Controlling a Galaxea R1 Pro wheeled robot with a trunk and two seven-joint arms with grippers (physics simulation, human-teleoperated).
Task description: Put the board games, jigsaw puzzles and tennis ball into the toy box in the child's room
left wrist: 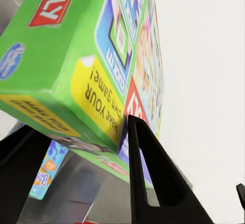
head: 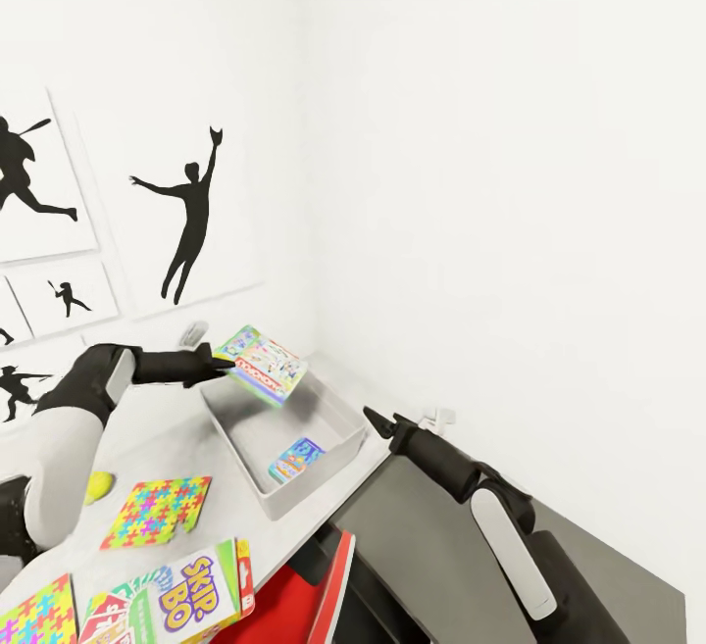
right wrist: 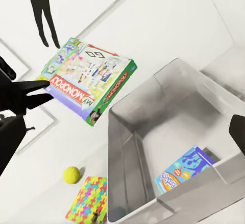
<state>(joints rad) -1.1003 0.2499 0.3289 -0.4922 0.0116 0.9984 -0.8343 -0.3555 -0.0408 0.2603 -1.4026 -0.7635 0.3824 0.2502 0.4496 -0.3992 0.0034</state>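
Note:
My left gripper (head: pixel 220 363) is shut on one edge of the green-edged board game (head: pixel 263 362) with the red banner, holding it tilted in the air over the far end of the light-grey toy box (head: pixel 338 407). The left wrist view shows this game (left wrist: pixel 87 55) clamped between the dark fingers (left wrist: pixel 148 178). A blue board game (head: pixel 297 459) lies inside the toy box. The Skip-Bo game (head: pixel 191 597), two jigsaw puzzles (head: pixel 157 511) (head: pixel 37 615) and the tennis ball (head: pixel 98 485) rest on the white table (head: pixel 167 433). My right gripper (head: pixel 378 420) hangs open and empty beside the box's right side.
The toy box sits in the table's corner against two white walls, the left one with black silhouette pictures (head: pixel 191 218). A lower dark-grey-topped cabinet (head: pixel 431 526) lies under my right arm. A red object (head: pixel 294 610) shows below the table's near edge.

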